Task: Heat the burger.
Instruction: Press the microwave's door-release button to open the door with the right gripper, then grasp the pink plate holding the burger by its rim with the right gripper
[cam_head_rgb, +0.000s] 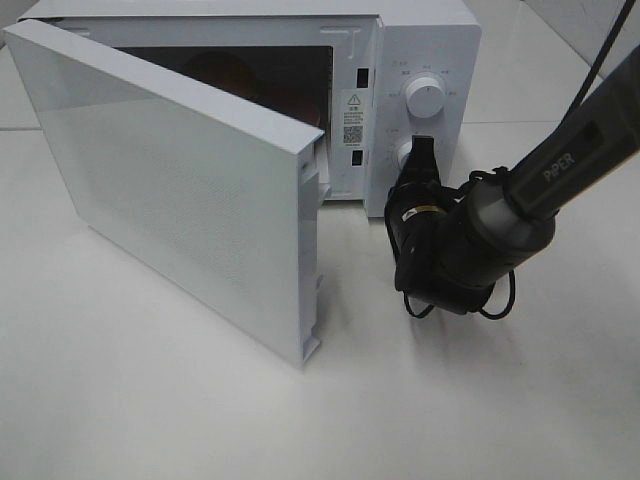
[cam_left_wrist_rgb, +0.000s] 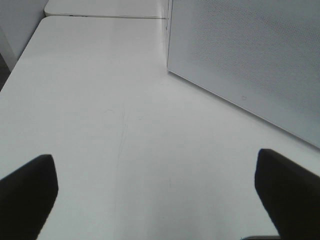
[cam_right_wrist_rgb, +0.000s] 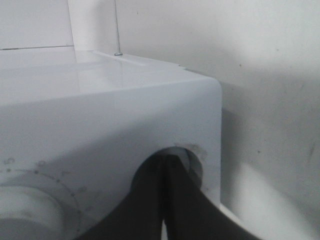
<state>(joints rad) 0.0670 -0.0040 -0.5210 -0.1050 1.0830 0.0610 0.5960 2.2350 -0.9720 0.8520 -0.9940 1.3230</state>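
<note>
Left gripper (cam_left_wrist_rgb: 155, 180) gapes wide, holding nothing, over the counter (cam_left_wrist_rgb: 100, 100). The microwave door (cam_head_rgb: 180, 190) hangs open. The burger (cam_head_rgb: 218, 75) (a dim brown dome) sits inside, left of the right gripper (cam_head_rgb: 420, 152), which is closed tight at the lower knob (cam_head_rgb: 404, 156). Heating looks done; taking the burger out remains.

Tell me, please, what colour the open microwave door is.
The door is white with fine dots, clearest from the left wrist.
</note>
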